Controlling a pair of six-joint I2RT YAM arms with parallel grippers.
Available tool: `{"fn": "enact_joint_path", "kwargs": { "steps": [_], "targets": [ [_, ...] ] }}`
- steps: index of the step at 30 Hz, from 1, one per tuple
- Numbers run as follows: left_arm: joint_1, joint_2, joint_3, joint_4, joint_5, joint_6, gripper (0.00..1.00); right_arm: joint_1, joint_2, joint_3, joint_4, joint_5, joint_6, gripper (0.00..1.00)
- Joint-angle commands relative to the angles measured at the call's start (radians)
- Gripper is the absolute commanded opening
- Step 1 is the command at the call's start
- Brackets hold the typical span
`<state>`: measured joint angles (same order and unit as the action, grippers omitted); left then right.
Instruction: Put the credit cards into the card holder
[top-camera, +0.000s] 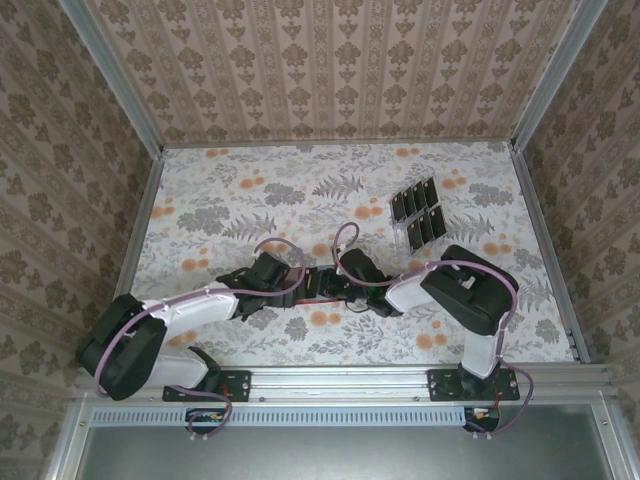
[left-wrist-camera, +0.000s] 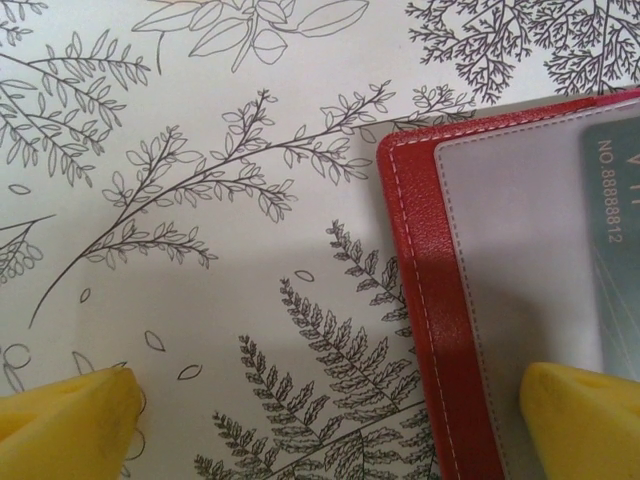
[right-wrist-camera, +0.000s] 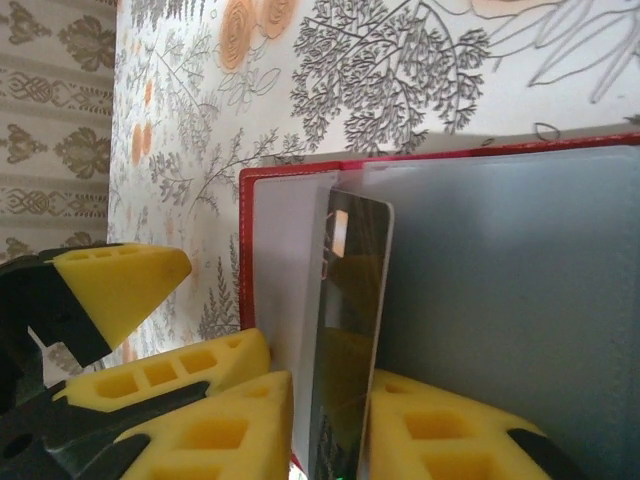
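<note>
Credit card (right-wrist-camera: 350, 300), dark, stands on edge at the mouth of a clear pocket in the open red wallet (left-wrist-camera: 420, 260), which lies flat on the flowered table (left-wrist-camera: 200, 300). The right gripper (right-wrist-camera: 330, 405) straddles the card, its yellow fingers parted a little on either side. The left gripper (left-wrist-camera: 325, 415) is spread wide, with one fingertip (left-wrist-camera: 585, 415) over the wallet's pocket and the other over bare table. Other cards (top-camera: 420, 205) stand in rows well apart, toward the far right.

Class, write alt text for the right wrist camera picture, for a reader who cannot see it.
A dark card stands on edge among the clear sleeves of an open red wallet, between the yellow jaws of the right gripper. The wallet lies on a flower-printed tablecloth.
</note>
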<state>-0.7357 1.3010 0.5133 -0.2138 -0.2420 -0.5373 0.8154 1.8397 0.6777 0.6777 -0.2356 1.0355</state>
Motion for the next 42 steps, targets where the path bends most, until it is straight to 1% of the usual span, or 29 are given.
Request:
{"fn": "enact_joint_path", "kwargs": {
  "steps": [1,3,6,10,18,23,31,42],
  "targets": [
    [0.020,-0.041,0.031,-0.047,0.010,-0.036,1.00,-0.002,-0.034,0.020,-0.200,0.021,-0.053,0.34],
    [0.034,-0.055,0.034,-0.053,0.014,-0.045,1.00,-0.002,-0.055,0.047,-0.275,0.033,-0.080,0.39],
    [0.056,-0.072,0.036,-0.067,0.018,-0.057,1.00,-0.004,-0.075,0.088,-0.367,0.052,-0.115,0.43],
    [0.082,-0.076,0.034,-0.079,0.023,-0.065,1.00,-0.004,-0.073,0.145,-0.460,0.065,-0.147,0.44],
    [0.115,-0.048,0.027,-0.086,0.036,-0.076,1.00,-0.004,-0.028,0.225,-0.548,0.064,-0.164,0.45],
    [0.121,-0.006,0.031,-0.077,0.051,-0.083,1.00,-0.004,-0.017,0.254,-0.591,0.073,-0.180,0.48],
    [0.122,0.046,0.038,-0.060,0.061,-0.084,1.00,-0.001,0.005,0.292,-0.612,0.058,-0.189,0.49],
    [0.122,0.070,0.034,-0.035,0.069,-0.082,0.99,0.022,0.052,0.360,-0.631,0.036,-0.193,0.48]
  ]
}}
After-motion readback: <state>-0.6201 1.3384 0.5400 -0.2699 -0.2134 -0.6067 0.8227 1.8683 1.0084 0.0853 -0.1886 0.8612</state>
